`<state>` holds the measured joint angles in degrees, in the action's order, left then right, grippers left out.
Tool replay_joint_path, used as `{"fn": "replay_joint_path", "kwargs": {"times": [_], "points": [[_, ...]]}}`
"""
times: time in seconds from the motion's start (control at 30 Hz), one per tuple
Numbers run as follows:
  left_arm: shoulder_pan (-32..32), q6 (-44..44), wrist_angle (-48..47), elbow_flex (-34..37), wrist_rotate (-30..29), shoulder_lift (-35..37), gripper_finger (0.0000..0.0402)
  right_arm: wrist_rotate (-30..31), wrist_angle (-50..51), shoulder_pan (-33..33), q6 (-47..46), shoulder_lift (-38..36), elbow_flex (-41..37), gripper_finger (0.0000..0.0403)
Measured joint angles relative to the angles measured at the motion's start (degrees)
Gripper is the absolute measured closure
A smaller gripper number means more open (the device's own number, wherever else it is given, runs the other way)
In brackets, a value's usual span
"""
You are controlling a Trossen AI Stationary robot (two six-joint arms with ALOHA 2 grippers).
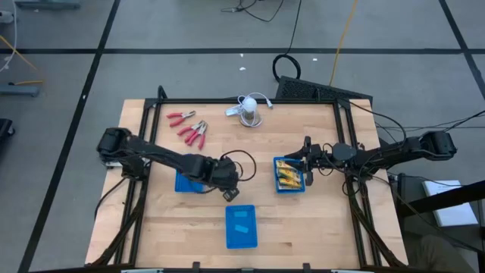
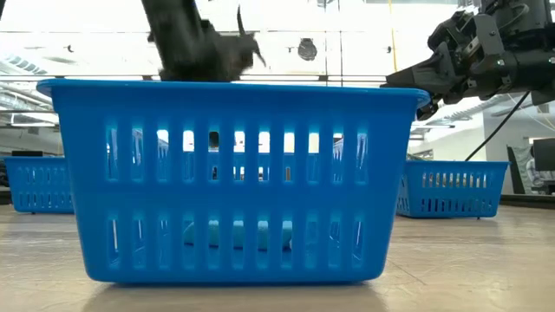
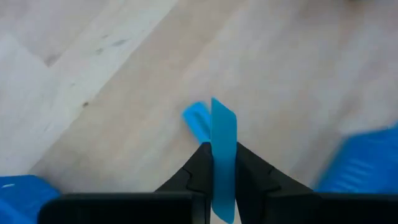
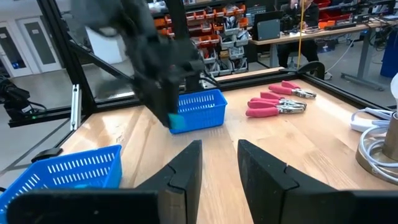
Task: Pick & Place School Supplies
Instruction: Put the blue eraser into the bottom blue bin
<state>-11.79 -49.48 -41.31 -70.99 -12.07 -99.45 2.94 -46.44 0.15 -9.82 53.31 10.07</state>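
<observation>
the left claw (image 1: 228,194) is hanging over the middle of the wooden worktop (image 1: 318,227), between the left basket (image 1: 187,182) and the near basket (image 1: 241,226), and it is pinching a light-blue block (image 3: 223,155) edge-on between its nearly closed fingers (image 3: 198,168). the block is standing upright in the grip and sticking out past the fingertips, with bare wood below it and another blue piece (image 3: 197,119) just beyond it, too blurred to name. the near basket is already holding light-blue blocks, so i judge that is where this one is headed. the grip is looking thin: only a narrow strip of the block is clamped, so a quick swing could twist it or let it slip out onto the wood short of the basket. a low carry could also clip the basket rim. the right claw (image 4: 219,163) is waiting partly open and empty by the right basket (image 1: 290,174) with the yellow boxes (image 1: 287,175). the red-handled pliers (image 1: 189,129) are lying at the far left of the worktop.
</observation>
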Motion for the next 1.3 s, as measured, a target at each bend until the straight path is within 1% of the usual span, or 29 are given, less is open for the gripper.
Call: {"fn": "replay_joint_path", "kwargs": {"times": [0.13,0.27,0.37,0.47,0.53,0.63,0.8,0.97,1.07,1.2,1.3], "points": [[-3.63,4.07,2.63,-0.1,-0.11,3.55,0.0367,0.0,-0.01,0.0,0.0,0.0,0.0,0.031],[-8.58,14.62,10.15,-0.1,0.13,4.69,0.0367,0.0,-0.06,0.01,0.0,0.01,0.0,0.031],[-11.75,22.52,15.57,-0.1,0.26,3.76,0.0352,0.0,0.0,0.0,0.0,0.0,0.0,0.031],[-13.77,26.8,19.01,-0.1,0.82,2.5,0.0344,0.0,-0.01,-0.01,0.0,0.0,0.0,0.031],[-14.65,28.7,20.6,-0.1,1.65,1.68,0.0346,0.02,-0.03,-0.01,0.0,0.0,0.0,0.031],[-15.64,31.42,22.35,-0.1,2.48,0.07,0.0363,0.02,-0.02,-0.01,0.0,0.0,0.0,0.031],[-16.16,33.3,24.2,-0.1,5.06,-3.02,0.0368,0.05,-0.05,-0.01,0.0,-0.01,0.0,0.031],[-16.03,32.73,25.39,-0.1,7.58,-6.55,0.0342,0.05,-0.02,-0.01,0.0,-0.01,0.0,0.031],[-15.9,32.21,25.65,-0.1,8.03,-8.59,0.0337,0.05,-0.03,-0.01,0.0,-0.01,0.0,0.031],[-15.65,32.18,27.37,-0.1,10.66,-10.24,0.0344,0.2,-0.02,-0.01,0.0,0.01,0.0,0.031],[-15.43,32.18,27.96,-0.1,10.98,-10.28,0.0352,0.22,-0.01,-0.01,0.0,0.0,0.01,0.031]]}}
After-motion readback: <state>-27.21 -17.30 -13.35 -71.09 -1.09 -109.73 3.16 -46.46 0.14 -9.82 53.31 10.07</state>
